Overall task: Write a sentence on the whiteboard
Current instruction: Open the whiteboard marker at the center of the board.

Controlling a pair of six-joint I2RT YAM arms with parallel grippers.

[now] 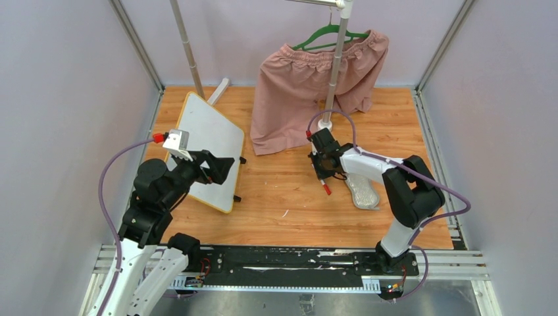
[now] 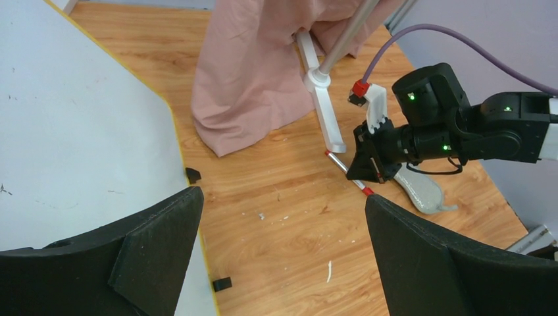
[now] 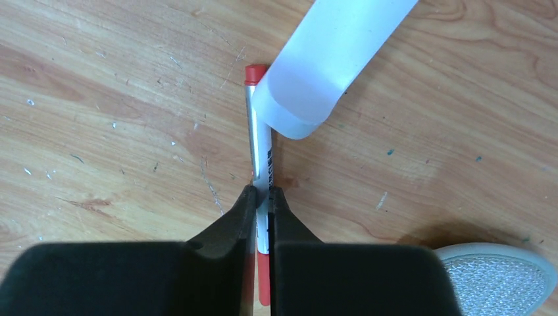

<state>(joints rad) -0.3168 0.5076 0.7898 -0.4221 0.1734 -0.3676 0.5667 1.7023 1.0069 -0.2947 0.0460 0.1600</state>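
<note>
The whiteboard (image 1: 207, 141), white with a thin yellow frame, lies on the left of the wooden table and fills the left of the left wrist view (image 2: 79, 131). The sentence is out of view; the board's visible surface shows only faint specks. My left gripper (image 1: 220, 170) hangs wide open over the board's right edge (image 2: 283, 196), holding nothing. A white marker with red ends (image 1: 326, 188) lies on the table at the centre. My right gripper (image 1: 322, 172) is shut on the marker's barrel (image 3: 261, 151), its fingertips pinching it from both sides (image 3: 262, 192).
A clothes rack's white foot (image 3: 329, 52) overlaps the marker's far end. Pink shorts (image 1: 309, 85) hang from a green hanger at the back, their hem on the table. A grey pad (image 1: 363, 191) lies just right of the marker. Walls enclose the table.
</note>
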